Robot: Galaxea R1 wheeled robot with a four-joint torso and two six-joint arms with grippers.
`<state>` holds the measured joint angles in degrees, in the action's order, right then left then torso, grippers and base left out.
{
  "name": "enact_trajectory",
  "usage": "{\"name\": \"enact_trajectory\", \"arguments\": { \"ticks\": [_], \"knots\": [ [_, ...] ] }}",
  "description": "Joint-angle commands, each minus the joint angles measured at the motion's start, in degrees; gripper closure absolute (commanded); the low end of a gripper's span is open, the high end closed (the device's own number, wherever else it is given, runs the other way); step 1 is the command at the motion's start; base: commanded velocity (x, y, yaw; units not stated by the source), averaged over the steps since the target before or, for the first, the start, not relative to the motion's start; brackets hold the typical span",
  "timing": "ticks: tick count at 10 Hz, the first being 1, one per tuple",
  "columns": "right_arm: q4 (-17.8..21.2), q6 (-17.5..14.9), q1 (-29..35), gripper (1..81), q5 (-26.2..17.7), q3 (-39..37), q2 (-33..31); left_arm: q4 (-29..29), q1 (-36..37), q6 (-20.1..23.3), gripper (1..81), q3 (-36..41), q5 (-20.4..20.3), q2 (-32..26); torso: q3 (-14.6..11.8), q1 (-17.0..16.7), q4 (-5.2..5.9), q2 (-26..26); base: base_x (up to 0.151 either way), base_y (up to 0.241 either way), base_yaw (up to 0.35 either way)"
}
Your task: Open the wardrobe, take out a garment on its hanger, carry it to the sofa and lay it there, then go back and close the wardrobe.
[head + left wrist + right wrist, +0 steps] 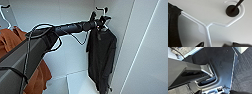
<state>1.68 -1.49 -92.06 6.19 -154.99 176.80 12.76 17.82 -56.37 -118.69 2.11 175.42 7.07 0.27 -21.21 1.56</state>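
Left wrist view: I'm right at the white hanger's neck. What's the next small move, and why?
Probably close the left gripper on the hanger's neck. The thin white plastic hanger still has its curved hook looped over the dark rod, with the long black T-shirt hanging from it inside the open white wardrobe; the hanger must be gripped before the hook can clear the rod.

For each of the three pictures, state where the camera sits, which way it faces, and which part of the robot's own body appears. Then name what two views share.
Head view: high on the robot, facing into the open wardrobe; the left arm reaches to the hanger bearing the black T-shirt; an orange garment hangs beside it.
Left wrist view: at the left gripper, looking up along the hanger to its hook over the rail.
Right wrist view: facing down at the robot's base and grey carpet.
Shared: head and left wrist views both show the hanger and T-shirt.
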Motion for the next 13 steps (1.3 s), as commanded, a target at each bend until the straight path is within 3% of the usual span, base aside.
{"name": "enact_trajectory", "arguments": {
  "ticks": [1, 7, 10, 13],
  "knots": [
    [0.2, -0.5, 1.1, 1.0, -3.6, 0.5, 0.9, -2.2, 10.6, 0.2, 1.0, -2.2, -1.9, 1.2, 0.0, 0.0, 0.0, 0.0, 0.0, 0.0, 0.0],
    [0.3, -0.4, 0.3, 1.0, -3.7, 0.5, 1.1, -5.4, 9.9, 0.1, 1.0, -4.0, -7.0, 3.0, 0.0, 0.0, 0.0, 0.0, 0.0, 0.0, 0.0],
    [0.3, -0.4, 0.7, 1.0, -3.7, 0.5, 1.1, -6.7, 9.4, 0.1, 1.0, -2.7, -11.9, 3.4, 0.0, 0.0, 0.0, 0.0, 0.0, 0.0, 0.0],
    [0.3, -0.4, 0.7, 1.0, -3.7, 0.5, 1.0, -7.0, 9.3, 0.0, 1.0, -0.3, -13.4, 3.2, 0.0, 0.0, 0.0, 0.0, 0.0, 0.0, 0.0]
  ]
}}
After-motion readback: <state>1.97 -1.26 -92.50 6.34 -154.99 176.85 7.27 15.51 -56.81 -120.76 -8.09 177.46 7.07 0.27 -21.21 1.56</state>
